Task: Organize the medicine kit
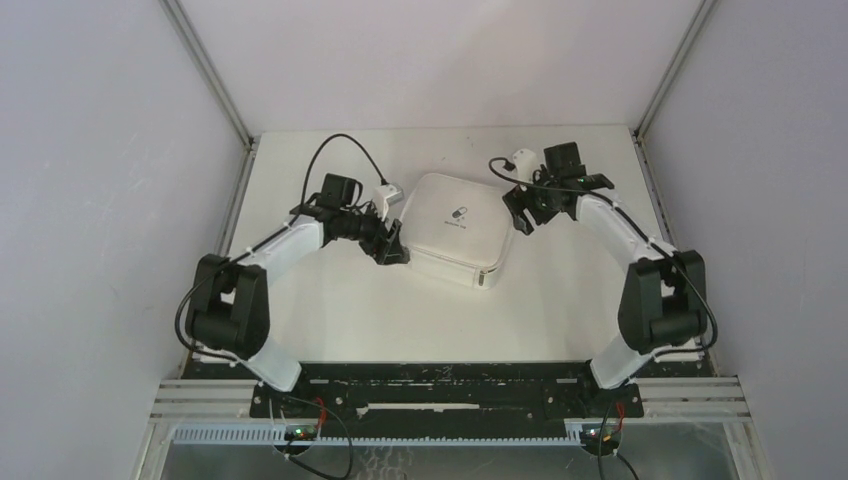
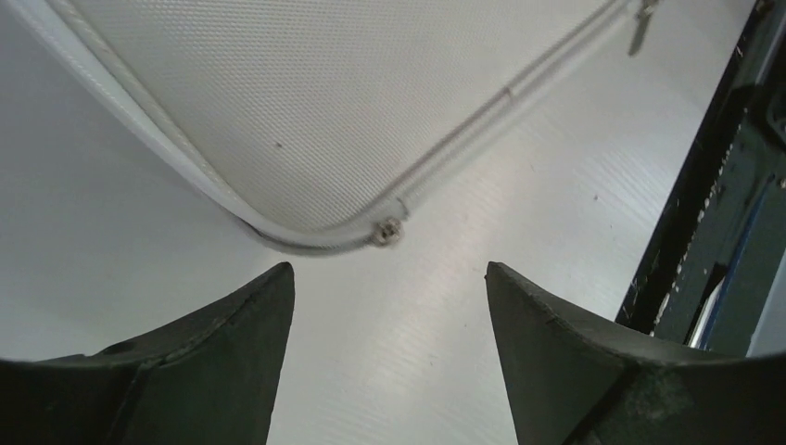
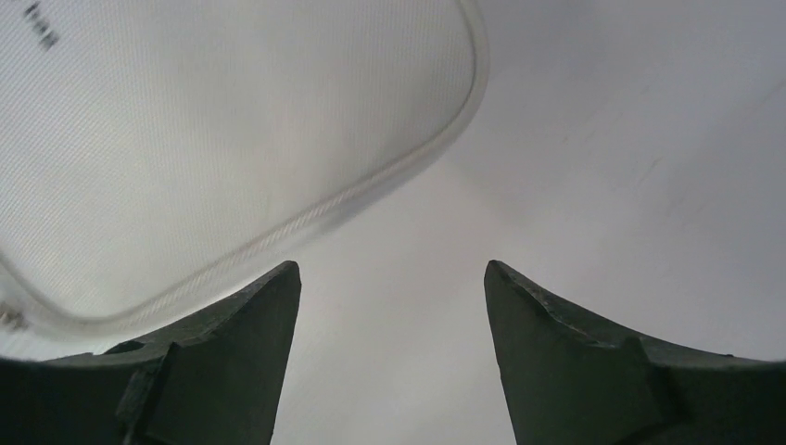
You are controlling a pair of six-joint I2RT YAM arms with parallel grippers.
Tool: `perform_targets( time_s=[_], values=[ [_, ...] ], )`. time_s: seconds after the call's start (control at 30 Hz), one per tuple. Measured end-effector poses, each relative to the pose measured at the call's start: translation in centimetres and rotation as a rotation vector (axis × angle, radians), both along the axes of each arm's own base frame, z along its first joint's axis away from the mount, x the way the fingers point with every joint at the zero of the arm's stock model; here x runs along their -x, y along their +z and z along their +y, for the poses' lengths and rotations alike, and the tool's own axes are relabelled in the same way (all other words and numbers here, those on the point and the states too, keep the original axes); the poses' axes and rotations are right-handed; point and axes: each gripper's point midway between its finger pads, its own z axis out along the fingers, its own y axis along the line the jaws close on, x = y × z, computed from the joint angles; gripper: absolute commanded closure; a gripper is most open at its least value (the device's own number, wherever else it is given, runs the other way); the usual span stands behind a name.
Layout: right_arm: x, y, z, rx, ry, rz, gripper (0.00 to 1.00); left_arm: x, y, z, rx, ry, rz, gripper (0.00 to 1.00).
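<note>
Zipped white medicine kit [image 1: 458,228] lying on table [image 1: 330,310], left gripper [image 1: 392,245] and right gripper [image 1: 518,212] hovering either side, fingers spread, gripping nothing.

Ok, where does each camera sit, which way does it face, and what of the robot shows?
Top external: fixed above and behind the arm bases, looking down on the table; both arms show, flanking the closed medicine kit.
Left wrist: on the left wrist, facing a zipped corner of the medicine kit; the open left jaws show.
Right wrist: on the right wrist, facing the medicine kit's rounded edge; the open right jaws show.
Shared: all three see the medicine kit; both wrist views show bare table between empty jaws.
</note>
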Motion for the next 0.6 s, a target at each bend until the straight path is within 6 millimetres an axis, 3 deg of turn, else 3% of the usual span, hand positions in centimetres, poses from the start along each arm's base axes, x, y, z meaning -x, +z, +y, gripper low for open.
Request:
perform_targets(
  time_s=[0.17,0.3,0.4,0.6],
  values=[
    [3.9,1.9,-0.1,-0.063,0.005,-0.015,0.28,1.8,2.7,0.4,-0.013,-0.085,-0.144,0.14],
    [7.0,3.1,1.7,-0.161,0.041,-0.004,0.28,1.9,5.1,-0.1,-0.046,-0.152,-0.311,0.11],
    [9.2,2.7,3.5,-0.211,0.085,0.037,0.28,2.1,5.2,-0.8,-0.079,-0.197,-0.370,0.10],
    [14.1,-0.1,7.1,-0.237,0.178,0.164,0.29,1.5,5.3,-1.4,-0.125,-0.224,-0.450,0.10]
  ],
)
